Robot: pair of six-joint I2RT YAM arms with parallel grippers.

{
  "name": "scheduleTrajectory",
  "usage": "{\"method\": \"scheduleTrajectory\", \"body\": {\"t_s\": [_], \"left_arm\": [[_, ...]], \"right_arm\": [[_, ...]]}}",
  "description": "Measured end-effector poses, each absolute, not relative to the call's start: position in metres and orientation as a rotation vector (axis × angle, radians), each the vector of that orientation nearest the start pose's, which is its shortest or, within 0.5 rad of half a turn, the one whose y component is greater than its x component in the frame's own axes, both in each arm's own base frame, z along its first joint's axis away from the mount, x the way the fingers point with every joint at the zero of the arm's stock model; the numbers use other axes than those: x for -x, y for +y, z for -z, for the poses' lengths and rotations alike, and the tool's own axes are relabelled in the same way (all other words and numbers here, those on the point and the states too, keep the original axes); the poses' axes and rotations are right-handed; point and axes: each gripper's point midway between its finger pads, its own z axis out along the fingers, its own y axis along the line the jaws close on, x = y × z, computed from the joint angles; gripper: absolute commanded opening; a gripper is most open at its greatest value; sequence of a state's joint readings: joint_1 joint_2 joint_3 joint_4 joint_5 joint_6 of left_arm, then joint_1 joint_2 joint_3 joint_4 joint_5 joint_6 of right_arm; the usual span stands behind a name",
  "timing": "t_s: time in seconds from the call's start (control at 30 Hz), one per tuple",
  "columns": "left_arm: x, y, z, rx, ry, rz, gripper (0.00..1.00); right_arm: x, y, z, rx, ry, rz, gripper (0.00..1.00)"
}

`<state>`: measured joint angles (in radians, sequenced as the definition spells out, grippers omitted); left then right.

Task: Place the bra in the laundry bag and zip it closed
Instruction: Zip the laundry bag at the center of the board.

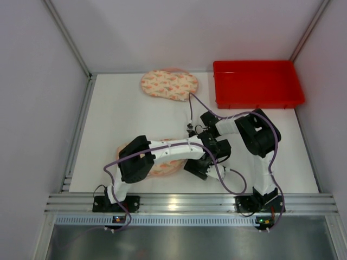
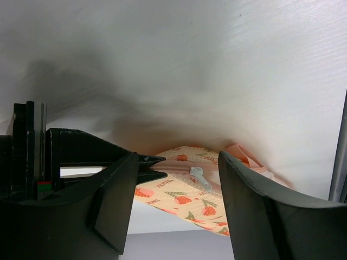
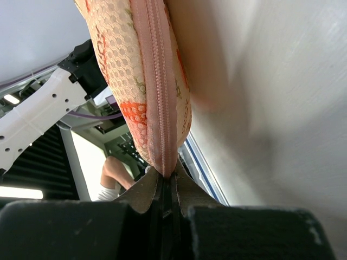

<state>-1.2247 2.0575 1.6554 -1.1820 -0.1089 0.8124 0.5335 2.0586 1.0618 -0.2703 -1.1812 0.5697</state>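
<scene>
White tabletop [image 1: 119,119], two arms reaching in from the near edge. Red tray [image 1: 257,101] as reference: both arms bend toward a spot left of it and nearer the bases, well apart from it. A flat patterned fabric piece [image 1: 169,85] with a pink edge lies just left of the tray, level with it; can't tell what it is. Laundry bag [image 1: 165,169], peach mesh with a fruit print, lies left of the tray and much nearer the bases, mostly hidden under the left arm. Right gripper [image 3: 169,181]: fingers clamped tight on the end of the bag, right on the seam. Left gripper [image 2: 178,162]: fingers spread apart, holding nothing, the bag in the gap ahead of them. Zipper [image 3: 160,81] looks closed along the stretch visible. Small pale zipper pull [image 2: 198,176] lies on the bag, untouched. Bra not made out.
</scene>
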Motion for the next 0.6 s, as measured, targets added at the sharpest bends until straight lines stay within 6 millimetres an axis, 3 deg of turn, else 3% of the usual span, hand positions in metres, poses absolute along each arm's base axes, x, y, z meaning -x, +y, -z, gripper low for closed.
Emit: {"method": "scheduleTrajectory", "body": {"t_s": [0.13, 0.37, 0.6], "left_arm": [[-0.170, -0.323, -0.062, 2.670, -1.667, 0.137, 0.64], [-0.175, -0.324, -0.073, 2.660, -1.735, 0.073, 0.50], [-0.172, -0.322, -0.137, 2.736, -1.900, -0.147, 0.45]], "right_arm": [[-0.197, 0.315, -0.048, 0.249, 2.932, -1.900, 0.00], [-0.197, 0.315, -0.049, 0.247, 2.932, -1.906, 0.00], [-0.197, 0.315, -0.051, 0.229, 2.935, -1.919, 0.00]]}}
